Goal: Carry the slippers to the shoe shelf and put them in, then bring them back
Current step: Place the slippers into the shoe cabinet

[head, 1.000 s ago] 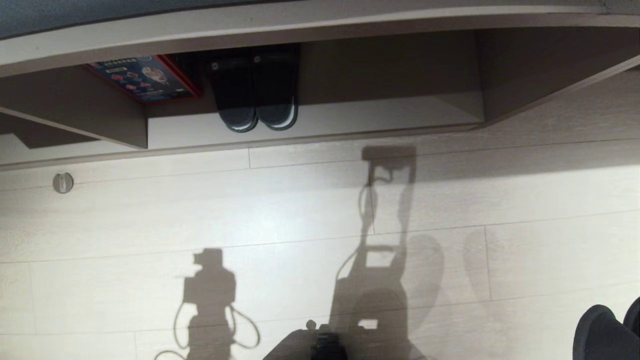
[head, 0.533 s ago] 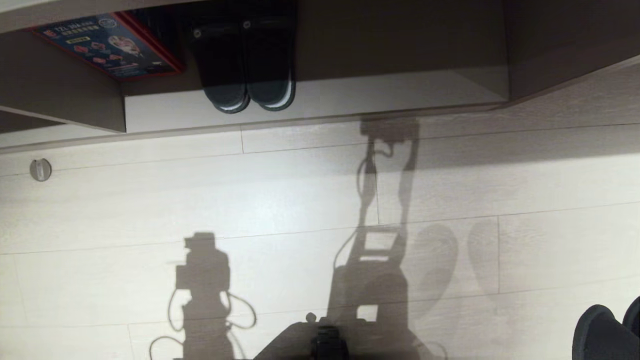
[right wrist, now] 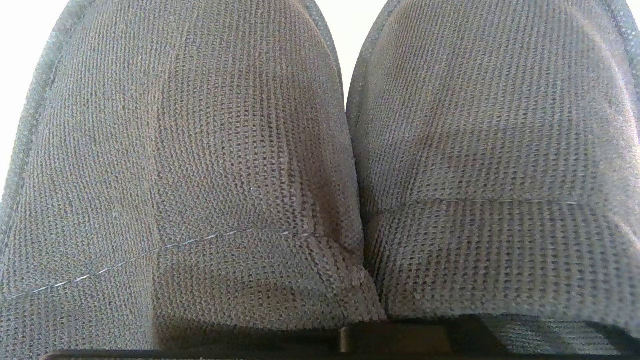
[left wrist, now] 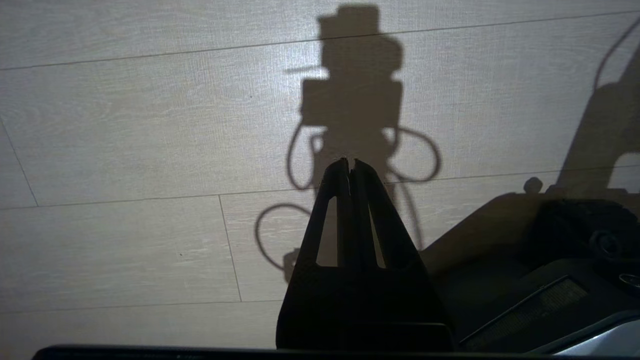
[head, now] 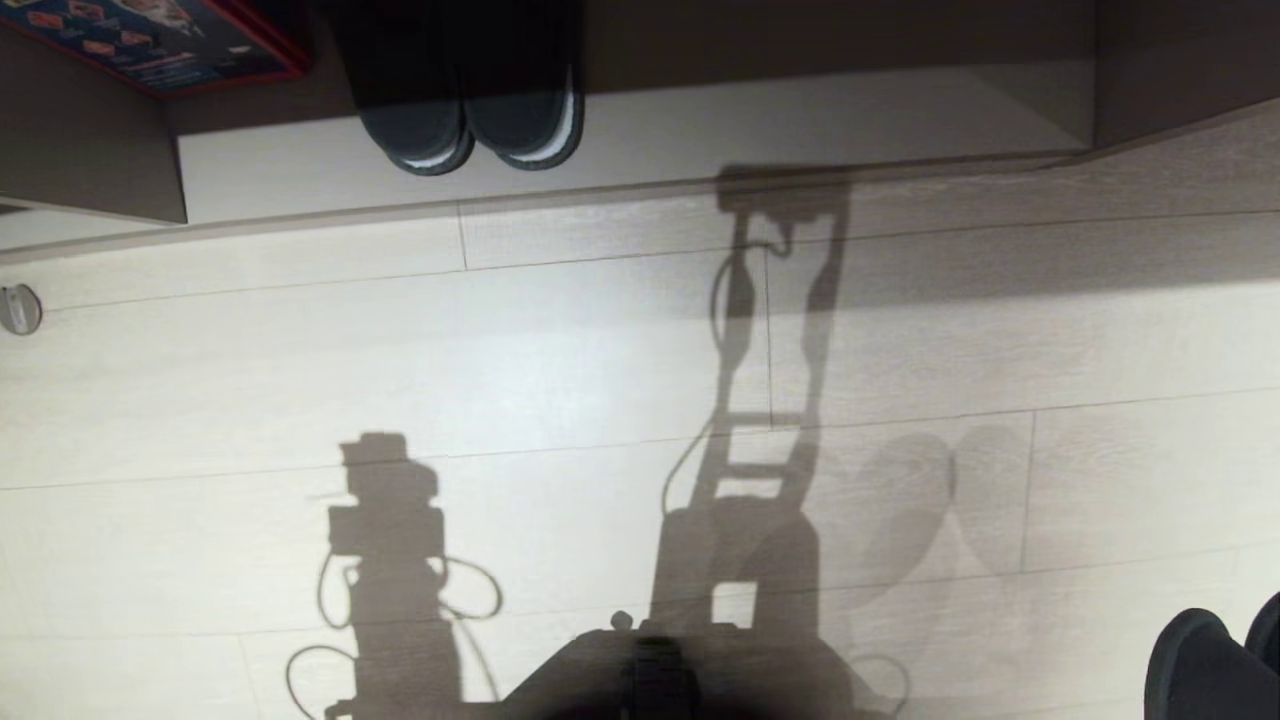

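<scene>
Nearer now, shoe shelf (head: 700, 130) holds dark slippers (head: 470, 110).

Floor: I see pale wood-grain planks (head: 560, 360), brightest mid-frame | 9 o'clock: small round metal fitting (head: 18, 308) set in the floor | 11 o'clock: red-edged printed box (head: 150, 35) — half in shade | light: hard, casting long shadows.

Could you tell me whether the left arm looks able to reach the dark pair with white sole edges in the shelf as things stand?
Probably not yet: the left gripper hangs over bare floor, with open floorboards before the dark, white-edged pair in the taupe wood shoe shelf. Nothing blocks the way.
</scene>
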### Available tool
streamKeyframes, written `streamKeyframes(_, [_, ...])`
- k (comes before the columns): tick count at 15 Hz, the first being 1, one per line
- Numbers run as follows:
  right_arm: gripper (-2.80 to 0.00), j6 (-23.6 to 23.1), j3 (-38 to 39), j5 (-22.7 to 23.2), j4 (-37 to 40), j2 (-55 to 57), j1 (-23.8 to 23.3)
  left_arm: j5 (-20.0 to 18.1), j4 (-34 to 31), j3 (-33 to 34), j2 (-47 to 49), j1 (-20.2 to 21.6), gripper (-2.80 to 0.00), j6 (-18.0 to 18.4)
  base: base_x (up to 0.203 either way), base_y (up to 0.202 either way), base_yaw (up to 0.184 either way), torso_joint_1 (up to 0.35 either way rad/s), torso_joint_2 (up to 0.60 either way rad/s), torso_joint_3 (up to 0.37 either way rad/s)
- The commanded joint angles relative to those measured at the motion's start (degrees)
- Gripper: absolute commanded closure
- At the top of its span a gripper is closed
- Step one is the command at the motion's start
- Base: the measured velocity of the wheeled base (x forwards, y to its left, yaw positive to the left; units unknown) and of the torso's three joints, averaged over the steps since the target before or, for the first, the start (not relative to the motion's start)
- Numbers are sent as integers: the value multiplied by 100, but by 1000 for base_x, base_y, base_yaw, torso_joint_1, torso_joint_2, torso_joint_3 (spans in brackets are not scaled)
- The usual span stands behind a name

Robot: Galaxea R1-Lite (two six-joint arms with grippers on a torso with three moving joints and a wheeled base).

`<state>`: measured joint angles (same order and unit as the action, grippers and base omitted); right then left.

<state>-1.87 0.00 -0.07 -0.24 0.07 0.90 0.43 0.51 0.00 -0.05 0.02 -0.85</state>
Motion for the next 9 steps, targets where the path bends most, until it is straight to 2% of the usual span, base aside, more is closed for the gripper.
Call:
streamKeyframes(1, [0, 2, 0, -1, -2, 1, -2, 1, 1, 0, 5, 6, 0, -12, 0, 0, 0, 1, -1, -118])
streamKeyframes(5, [0, -32, -81, 46, -80, 1, 6, 1, -7, 0, 5, 6, 0, -12, 0, 0, 0, 5, 2, -43])
streamKeyframes(8, [0, -20, -788, 724, -2, 400, 6, 1, -7, 0, 5, 6, 0, -3, 0, 0, 0, 0, 0, 0])
streamKeyframes(9, [0, -26, -974, 781, -105, 676, 35, 1, -7, 0, 5, 6, 0, -3, 0, 0, 0, 0, 0, 0])
